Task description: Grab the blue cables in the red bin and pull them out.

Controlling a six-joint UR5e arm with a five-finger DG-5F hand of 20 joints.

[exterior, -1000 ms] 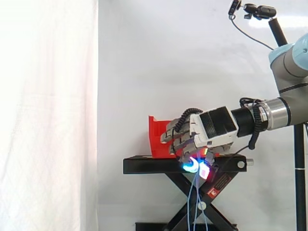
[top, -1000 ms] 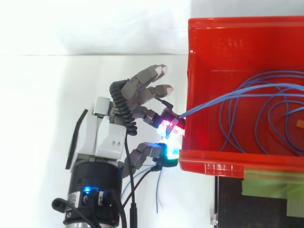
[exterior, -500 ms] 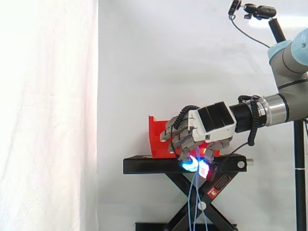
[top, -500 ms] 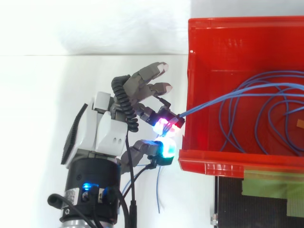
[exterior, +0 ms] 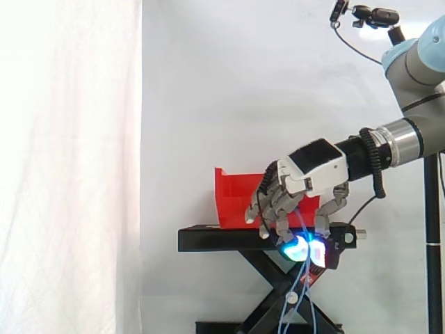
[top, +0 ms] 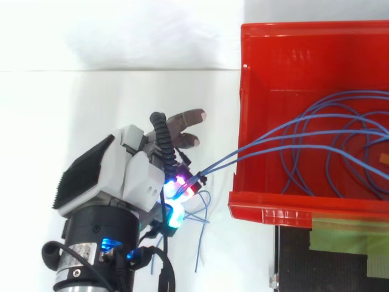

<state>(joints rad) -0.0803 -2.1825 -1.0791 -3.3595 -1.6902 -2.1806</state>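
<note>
Pinching blue cables [top: 219, 163] — one hand [top: 130, 182], thumb and curled fingers closed on bundle between glowing pads [top: 181, 182]; remaining fingers straighter, holding nothing. Hand sits outside one red bin [top: 267, 199], near its wall, not touching. At least three strands run from pinch over wall into bin, joining loops on bin floor — exact cable count unclear. Side view: loose ends hang below hand, in front of one black stand [exterior: 222, 239].

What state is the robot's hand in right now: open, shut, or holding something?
Hand: shut on the blue cables, pinching them just outside the red bin.
</note>
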